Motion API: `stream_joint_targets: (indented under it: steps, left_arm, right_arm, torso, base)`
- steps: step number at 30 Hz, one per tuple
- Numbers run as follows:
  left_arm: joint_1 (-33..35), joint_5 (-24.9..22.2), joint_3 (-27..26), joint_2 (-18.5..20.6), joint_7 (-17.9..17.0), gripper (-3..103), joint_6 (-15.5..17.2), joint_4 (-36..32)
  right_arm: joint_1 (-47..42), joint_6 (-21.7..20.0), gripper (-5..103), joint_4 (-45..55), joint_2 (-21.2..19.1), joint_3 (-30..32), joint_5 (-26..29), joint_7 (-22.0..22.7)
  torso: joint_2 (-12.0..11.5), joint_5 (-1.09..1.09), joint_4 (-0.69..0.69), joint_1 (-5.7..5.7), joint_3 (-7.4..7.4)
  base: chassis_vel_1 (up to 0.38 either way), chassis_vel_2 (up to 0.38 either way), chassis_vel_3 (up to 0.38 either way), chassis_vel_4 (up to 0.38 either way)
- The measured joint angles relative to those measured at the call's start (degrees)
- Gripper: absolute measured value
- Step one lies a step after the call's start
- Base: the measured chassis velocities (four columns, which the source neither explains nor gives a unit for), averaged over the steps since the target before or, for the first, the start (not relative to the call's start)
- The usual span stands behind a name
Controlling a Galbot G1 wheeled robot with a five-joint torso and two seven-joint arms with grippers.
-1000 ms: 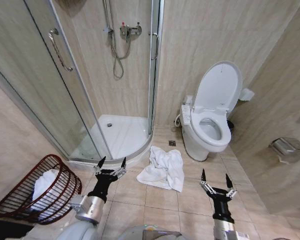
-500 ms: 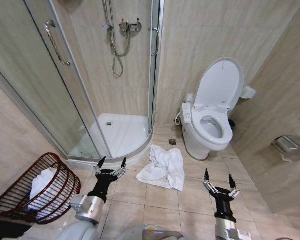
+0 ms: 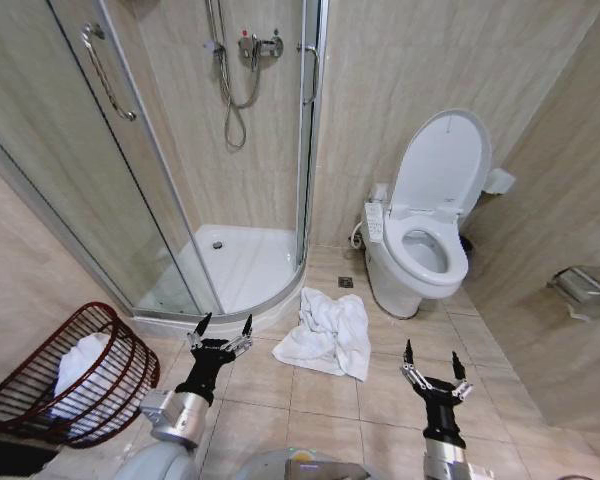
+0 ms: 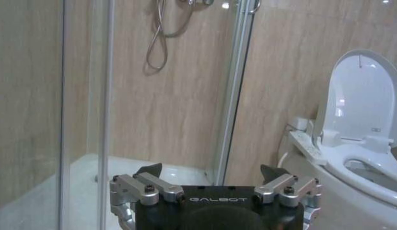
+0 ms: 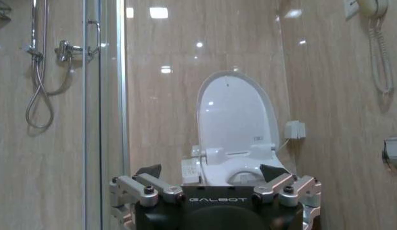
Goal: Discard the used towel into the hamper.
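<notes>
The shower enclosure (image 3: pixel 180 180) fills the far left of the bathroom, its glass door open and its white tray visible behind it. To the right stands the toilet (image 3: pixel 425 235) with its lid raised against the tiled wall.

At the near left, against the wall, the hamper (image 3: pixel 65 375) stands upright — a dark reddish-brown openwork basket with 1 white cloth already inside. The used towel (image 3: pixel 328 335) is a crumpled white heap on the floor tiles, between the shower's curved threshold and the base of the toilet, well apart from the hamper.

The left pincer (image 3: pixel 221 333) hovers above the floor just left of the towel, fingers spread wide and holding nothing; the left wrist view shows the same open prongs pointing toward the shower. The right pincer (image 3: pixel 430 365) hangs near and to the right of the towel, also wide open and empty — its wrist camera faces the toilet.

By my reading, the task is barely begun: neither pincer touches the towel, so the grasp, the carry leftward and the drop into the hamper all remain.
</notes>
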Motion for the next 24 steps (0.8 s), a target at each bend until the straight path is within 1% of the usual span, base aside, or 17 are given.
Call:
stream_joint_targets:
  steps: [9, 24]
  left_arm:
    - [0.0, 0.0, 0.0, 0.0, 0.0, 100, 0.0, 0.0]
    - [0.0, 0.0, 0.0, 0.0, 0.0, 100, 0.0, 0.0]
  right_arm:
    - [0.2, 0.0, 100, 0.2, 1.1, -1.0, -1.3, -0.5]
    - [-0.6, 0.9, 100, -0.4, -0.9, 0.6, -1.0, -0.4]
  torso:
    - [-1.8, 0.0, 0.0, -0.69, -1.07]
    - [-5.4, 0.01, 0.0, -2.05, -3.31]
  base:
    - [0.0, 0.0, 0.0, 0.0]
    - [0.0, 0.0, 0.0, 0.0]
